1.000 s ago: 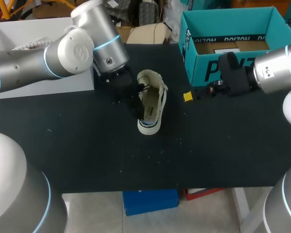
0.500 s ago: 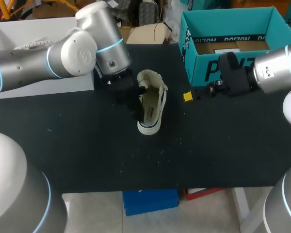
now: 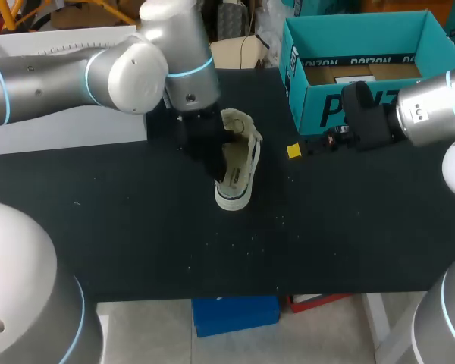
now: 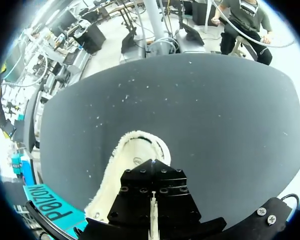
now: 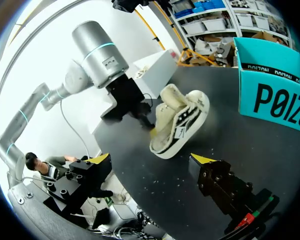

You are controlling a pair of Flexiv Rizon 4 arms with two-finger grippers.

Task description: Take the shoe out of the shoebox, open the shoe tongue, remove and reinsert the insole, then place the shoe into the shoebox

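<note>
Tongue-opening step, likely: left pincer (image 5: 150, 126) at the shoe (image 3: 239, 163), grip cannot be told; right pincer (image 5: 151, 158) gapes empty. Next, pinch the insole (image 4: 136, 156).

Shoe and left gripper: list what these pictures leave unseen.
Left gripper grasp: hidden by its wrist in the head view, by its own black body in the left wrist view.
Shoe interior: only partly in sight, head and right wrist views.
Shoebox: cut off by the rim in the right wrist view.
</note>
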